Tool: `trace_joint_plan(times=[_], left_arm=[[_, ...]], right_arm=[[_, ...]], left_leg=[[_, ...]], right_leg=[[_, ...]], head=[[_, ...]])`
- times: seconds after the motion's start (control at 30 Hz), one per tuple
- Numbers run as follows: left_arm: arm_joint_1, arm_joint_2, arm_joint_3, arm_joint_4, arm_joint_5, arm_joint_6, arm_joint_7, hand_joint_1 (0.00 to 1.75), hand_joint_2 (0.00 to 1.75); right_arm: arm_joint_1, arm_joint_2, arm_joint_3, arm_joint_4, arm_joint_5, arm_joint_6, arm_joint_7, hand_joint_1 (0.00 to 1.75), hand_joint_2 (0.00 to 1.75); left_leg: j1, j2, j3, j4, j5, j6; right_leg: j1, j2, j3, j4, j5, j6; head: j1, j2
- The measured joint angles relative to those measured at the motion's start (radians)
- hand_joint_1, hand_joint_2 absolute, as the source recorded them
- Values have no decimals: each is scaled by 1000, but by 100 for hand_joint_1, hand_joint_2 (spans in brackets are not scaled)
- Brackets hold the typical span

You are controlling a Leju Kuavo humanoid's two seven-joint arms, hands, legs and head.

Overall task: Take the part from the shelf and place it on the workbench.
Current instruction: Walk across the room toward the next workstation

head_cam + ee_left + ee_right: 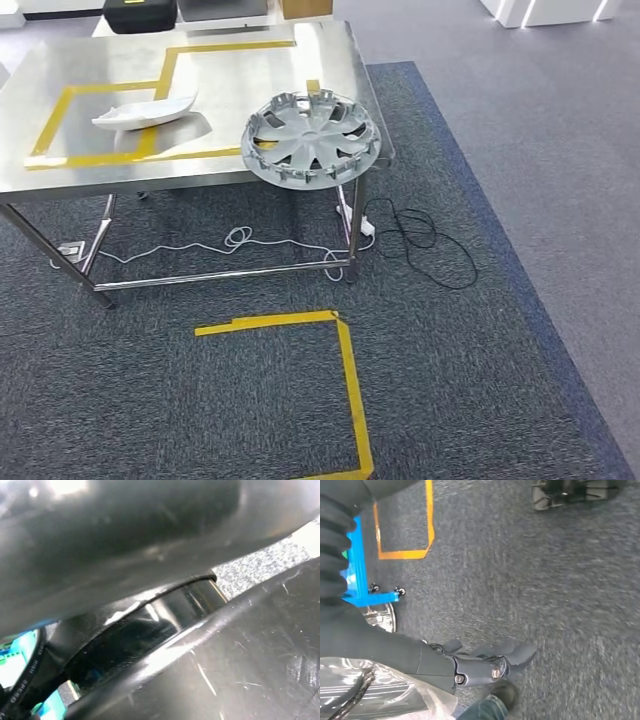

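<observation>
right hand (490, 665) hangs over the carpet (546, 580), fingers (516, 655) fairly straight and lying close together, pinching nothing. a person's shoe (505, 694) sits just beside it. left wrist view is dark glossy blur close to the lens, so cannot tell how the left hand's fingers lie or whether they grip anything.

landmark: bench (226, 90). on the floor in front of the bench, yellow tape (351, 380) marks part of a square. under the bench a white cable (226, 243) trails, black cable (430, 245) loops beside its right leg.

hubcap (311, 137) lies flat on the bench's near right corner, rim hanging slightly past the edge. white curved panel (145, 112) rests left of it across the middle tape line on the benchtop. black case (140, 14) stands past the far edge of the bench.

which one is the task's part cannot be told for sure; both parts already lie on the bench, no shelf visible, so placing looks done or nearly so.

handling guess: hubcap is light, stiff thin plastic, clips at the rim brittle, smooth face slippery; best taken at the outer rim or through a spoke gap. panel looks light, somewhat flexible; take hold along its long edge.
</observation>
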Motion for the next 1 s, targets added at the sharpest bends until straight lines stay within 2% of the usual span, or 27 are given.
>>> trace_joint_plan(times=[0.03, 0.07, 0.1, 0.13, 0.17, 0.2, 0.23, 0.27, 0.3, 0.33, 0.37, 0.4, 0.43, 0.5, 0.53, 0.57, 0.6, 0.63, 0.67, 0.7, 0.73, 0.77, 0.8, 0.87, 0.9, 0.93, 1.0], left_arm=[[0, 1, 0, 0, 0, 0, 0, 0, 0], [0, 1, 1, 0, 0, 1, 0, 0, 0], [0, 2, 1, 0, 0, 1, 0, 0, 0], [-1, 2, 1, 0, 0, 1, 0, 0, 0], [-2, 3, 1, 0, 0, 2, -1, 0, 0], [-3, 3, 1, 0, 0, 2, -2, 0, 0], [-4, 2, 1, 0, 0, 2, -4, 0, 0], [-6, 2, 1, 0, 0, 2, -7, 0, 0], [-6, 1, 1, 0, 0, 3, -9, 0, 0], [-6, 1, 1, 0, -1, 3, -11, 0, 0], [-5, 1, 2, 0, -1, 3, -13, 0, 0], [-5, 2, 2, 0, -2, 3, -14, 0, 0], [-4, 1, 2, 0, -2, 3, -15, 0, 0], [-5, 1, 2, 0, -3, 3, -16, 0, 0], [-5, 1, 2, 0, -3, 3, -16, 0, 0], [-4, 1, 2, 0, -3, 3, -16, 0, 0], [-4, 1, 2, 0, -3, 3, -16, 0, 0], [-4, 1, 2, 0, -3, 3, -16, 0, 0], [-5, 1, 3, 0, -3, 3, -17, 0, 0], [-5, 1, 3, 0, -3, 3, -17, 0, 0], [-6, 0, 3, 0, -3, 3, -17, 0, 0], [-6, -1, 3, 0, -3, 3, -17, 0, 0], [-7, -2, 3, 0, -3, 3, -18, 0, 0], [-6, -2, 3, 0, -2, 3, -18, 0, 0], [-4, -2, 4, 0, -2, 3, -17, 0, 0], [-2, -1, 4, 0, -2, 3, -17, 0, 0], [-1, 0, 4, 0, -2, 3, -17, 0, 0]], right_arm=[[0, 2, 0, 0, 1, 1, 4, 0, 175], [0, 3, 0, 0, 2, 1, 8, 0, 175], [0, 4, 0, 1, 3, 3, 13, 0, 175], [0, 5, 0, 1, 4, 5, 17, 0, 175], [0, 7, 0, 1, 6, 9, 19, 0, 175], [-1, 7, 0, 1, 8, 12, 21, 0, 175], [-1, 8, 0, 1, 10, 14, 22, 0, 175], [-2, 8, 0, 1, 12, 15, 22, 0, 175], [-2, 9, 0, 1, 13, 16, 22, 0, 175], [-1, 9, 0, 2, 15, 16, 21, 0, 175], [0, 10, 0, 2, 15, 16, 20, 0, 175], [1, 10, 0, 2, 14, 16, 18, 0, 175], [2, 10, 0, 3, 12, 16, 15, 0, 175], [1, 10, -1, 3, 7, 16, 10, 0, 175], [1, 10, -1, 3, 6, 17, 8, 0, 175], [0, 10, -1, 3, 4, 18, 6, 0, 175], [0, 10, -2, 3, 3, 19, 4, 0, 175], [0, 10, -3, 3, 0, 20, 1, 0, 175], [-1, 10, -4, 3, -5, 23, -3, 0, 175], [-3, 10, -7, 3, -11, 28, -8, 0, 175], [-6, 10, -11, 3, -17, 32, -13, 0, 175], [-9, 10, -14, 3, -22, 37, -18, 0, 175], [-11, 10, -19, 3, -27, 40, -20, 0, 175], [-12, 10, -25, 3, -34, 47, -22, 0, 175], [-11, 10, -28, 4, -36, 49, -22, 0, 175], [-11, 10, -31, 4, -37, 50, -22, 0, 175], [-10, 10, -35, 5, -38, 51, -21, 0, 175]], left_leg=[[3, 0, -4, 57, -25, -5], [6, 0, 2, 90, -26, -8], [9, 0, 23, 90, -7, -11], [12, 0, 60, 53, 21, -13], [15, 0, 107, -10, 37, -15], [15, -2, 153, -80, 41, -14], [14, -5, 186, -134, 36, -11], [12, -7, 201, -166, 26, -5], [7, -9, 204, -177, 25, 4], [6, -8, 195, -177, 33, 15], [6, -6, 185, -179, 42, 26], [5, -4, 173, -180, 53, 38], [6, -1, 159, -182, 66, 48], [1, 1, 128, -182, 93, 59], [-2, 1, 111, -181, 106, 60], [-5, 2, 94, -180, 119, 61], [-8, 3, 76, -179, 132, 61], [-10, 3, 60, -179, 145, 60], [-12, 3, 47, -178, 158, 59], [-14, 3, 37, -177, 169, 56], [-15, 3, 30, -176, 181, 52], [-15, 3, 25, -176, 193, 47], [-14, 4, 22, -178, 205, 41], [-10, 4, 17, -182, 220, 28], [-9, 2, 13, -173, 202, 21], [-7, 1, 7, -148, 162, 14], [-2, 0, -10, -37, 43, 2]], right_leg=[[0, -1, -15, 7, 9, 1], [0, -2, -33, 15, 17, 1], [-1, -3, -52, 25, 23, 3], [-2, -4, -69, 36, 28, 6], [-3, -4, -85, 47, 32, 9], [-3, -4, -98, 57, 36, 14], [-2, -3, -106, 63, 42, 20], [-2, -3, -112, 65, 49, 26], [-2, -3, -115, 64, 59, 34], [-4, -2, -118, 62, 66, 41], [-6, -1, -124, 64, 62, 47], [-8, 1, -132, 79, 38, 52], [-9, 4, -147, 113, -6, 54], [-9, 7, -178, 230, -114, 55], [-8, 8, -187, 292, -146, 55], [-8, 8, -183, 334, -150, 54], [-8, 8, -166, 348, -130, 52], [-6, 8, -132, 328, -97, 48], [-4, 9, -80, 274, -68, 42], [1, 8, -15, 193, -58, 36], [5, 8, 46, 104, -66, 29], [9, 10, 90, 36, -82, 25], [12, 10, 113, -7, -94, 21], [13, 9, 104, -19, -84, 12], [12, 7, 93, -19, -72, 5], [10, 4, 81, -20, -58, -2], [9, -1, 51, -16, -32, -10]], head=[[0, 0], [0, 0], [0, 0], [0, 0], [0, 0], [0, 0], [1, 0], [0, 0], [1, 0], [1, 0], [1, 0], [3, 0], [4, 0], [8, 0], [8, 0], [8, 0], [9, 0], [8, 0], [9, 0], [9, 0], [10, 0], [10, 0], [10, 0], [10, 0], [9, 0], [7, 0], [3, 0]])
